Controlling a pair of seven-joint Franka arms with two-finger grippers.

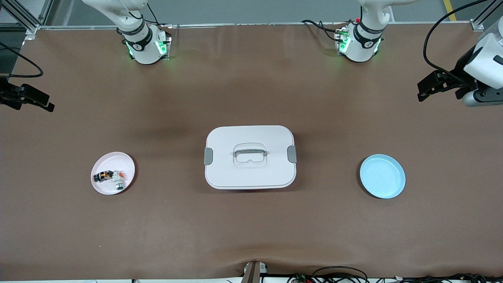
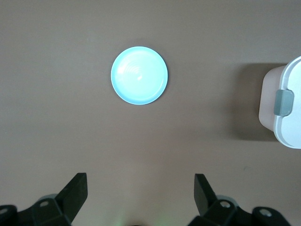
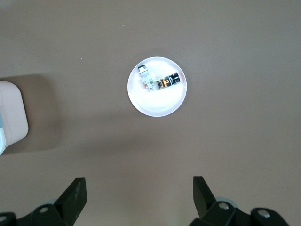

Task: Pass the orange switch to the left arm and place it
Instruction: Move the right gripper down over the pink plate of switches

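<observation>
Orange switch (image 1: 103,175) on pink plate (image 1: 125,163)

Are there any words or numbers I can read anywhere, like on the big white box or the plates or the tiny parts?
No readable text anywhere.
The box: plain white lid, no words.
The pink plate and the blue plate: no print.
The orange switch and the white part beside it: any marking is too small to read.
The arm bases: each has a small round mark, too small to read.

Even overhead light, soft shadows, sharp focus
</observation>
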